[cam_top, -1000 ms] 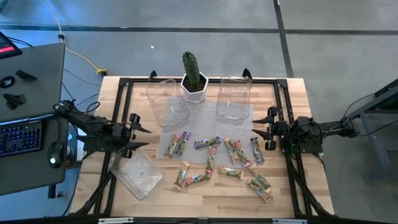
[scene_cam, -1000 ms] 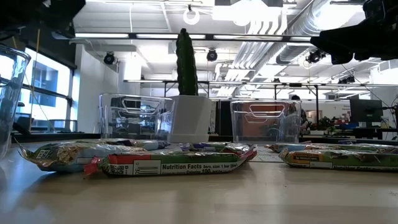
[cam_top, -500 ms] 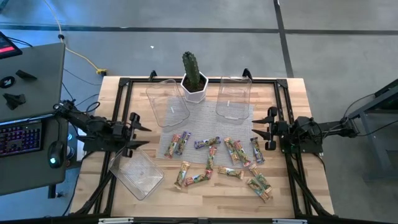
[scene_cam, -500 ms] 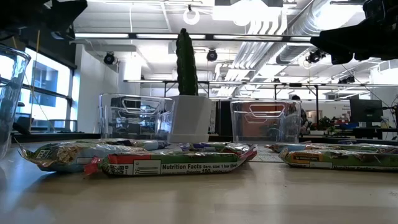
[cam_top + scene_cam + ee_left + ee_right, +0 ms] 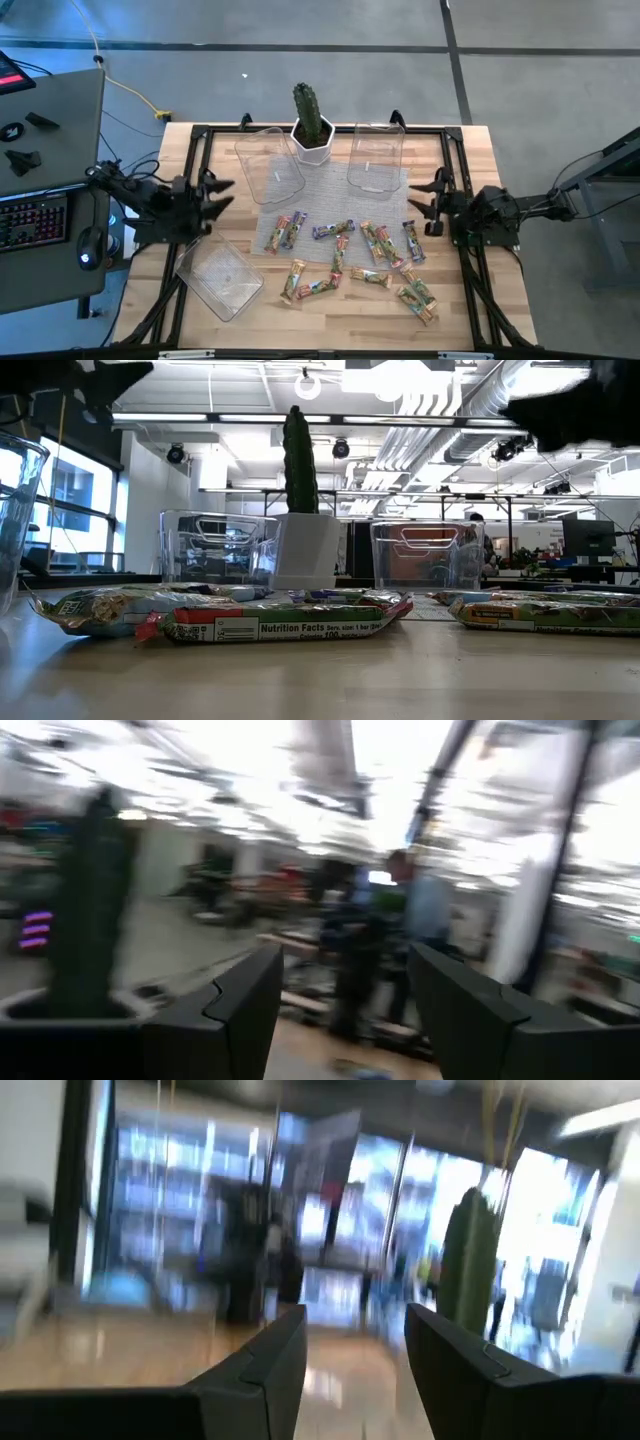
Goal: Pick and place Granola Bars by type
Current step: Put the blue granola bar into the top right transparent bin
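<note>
Tabletop granola bar (image 5: 285, 627) wrapper reads "Nutrition Facts"

Both wrist views are showing the room only as smeared shapes. In the low view the left tub (image 5: 18, 520) is being cut off by the left edge, and the bars (image 5: 275, 625) are overlapping, hiding those behind.

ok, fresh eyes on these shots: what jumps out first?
The granola bars scattered loose across the table's front centre, none in a tub. Behind them a potted cactus stands between two clear tubs; a third sits front-left. The left gripper and right gripper hover open at the sides.
</note>
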Available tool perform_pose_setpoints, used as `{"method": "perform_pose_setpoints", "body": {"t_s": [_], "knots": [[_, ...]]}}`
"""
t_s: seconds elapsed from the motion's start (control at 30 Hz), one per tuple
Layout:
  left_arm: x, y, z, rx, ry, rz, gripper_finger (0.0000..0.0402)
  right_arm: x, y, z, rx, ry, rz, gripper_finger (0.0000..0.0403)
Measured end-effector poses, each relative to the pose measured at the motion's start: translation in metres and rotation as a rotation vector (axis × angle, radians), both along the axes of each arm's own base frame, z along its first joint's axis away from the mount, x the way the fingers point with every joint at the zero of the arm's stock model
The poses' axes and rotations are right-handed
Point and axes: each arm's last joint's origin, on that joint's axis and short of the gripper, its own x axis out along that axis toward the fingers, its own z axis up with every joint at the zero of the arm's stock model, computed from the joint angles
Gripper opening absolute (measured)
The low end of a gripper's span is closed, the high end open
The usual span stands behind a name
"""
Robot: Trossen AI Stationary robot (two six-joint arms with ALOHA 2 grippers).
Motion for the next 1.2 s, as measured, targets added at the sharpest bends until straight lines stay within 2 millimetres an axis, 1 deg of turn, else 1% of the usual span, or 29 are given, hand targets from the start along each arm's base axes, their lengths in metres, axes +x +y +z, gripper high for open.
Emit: {"method": "perform_pose_setpoints", "body": {"t_s": [0.07, 0.13, 0.17, 0.23, 0.3, 0.4, 0.47, 0.57, 0.67, 0.73, 0.83, 0.93, 1.03, 1.13, 1.2], "knots": [[-0.002, 0.003, 0.01, -0.008, 0.031, 0.081, 0.0211, -0.005, -0.001, 0.016, 0.022, -0.121, 0.006, 0.0154], [-0.002, 0.005, 0.022, -0.007, 0.073, 0.139, 0.0211, -0.012, -0.001, 0.037, 0.037, -0.177, 0.032, 0.0154], [-0.003, 0.005, 0.029, -0.006, 0.093, 0.159, 0.0211, -0.014, -0.001, 0.046, 0.037, -0.165, 0.048, 0.0154], [-0.001, 0.005, 0.041, 0.001, 0.146, 0.201, 0.0211, -0.015, 0.0, 0.06, 0.057, -0.081, 0.07, 0.0154], [0.001, 0.005, 0.054, 0.012, 0.193, 0.242, 0.0211, -0.012, 0.0, 0.077, 0.094, -0.01, 0.075, 0.0154], [0.008, 0.003, 0.067, 0.048, 0.276, 0.3, 0.0211, -0.004, 0.0, 0.107, 0.19, 0.006, 0.071, 0.0154], [0.011, 0.001, 0.071, 0.077, 0.34, 0.342, 0.0211, 0.006, 0.001, 0.12, 0.256, 0.026, 0.088, 0.0154], [0.016, 0.0, 0.07, 0.088, 0.4, 0.404, 0.0211, 0.016, 0.003, 0.137, 0.327, 0.031, 0.105, 0.0154], [0.017, 0.0, 0.068, 0.077, 0.425, 0.5, 0.0211, 0.024, 0.004, 0.149, 0.343, 0.017, 0.111, 0.0154], [0.017, 0.001, 0.067, 0.07, 0.437, 0.553, 0.0211, 0.029, 0.004, 0.159, 0.346, -0.049, 0.109, 0.0154], [0.017, 0.001, 0.067, 0.071, 0.443, 0.569, 0.0211, 0.033, 0.004, 0.171, 0.33, -0.148, 0.104, 0.0154], [0.017, 0.001, 0.067, 0.072, 0.442, 0.564, 0.0211, 0.034, 0.006, 0.176, 0.329, -0.194, 0.178, 0.0154], [0.017, 0.0, 0.067, 0.08, 0.44, 0.533, 0.0211, 0.034, 0.008, 0.176, 0.332, -0.19, 0.253, 0.0154], [0.018, 0.0, 0.067, 0.079, 0.435, 0.515, 0.0211, 0.034, 0.009, 0.18, 0.319, -0.239, 0.279, 0.0154], [0.018, 0.0, 0.067, 0.085, 0.433, 0.491, 0.0211, 0.034, 0.008, 0.182, 0.327, -0.257, 0.255, 0.0154]]}}
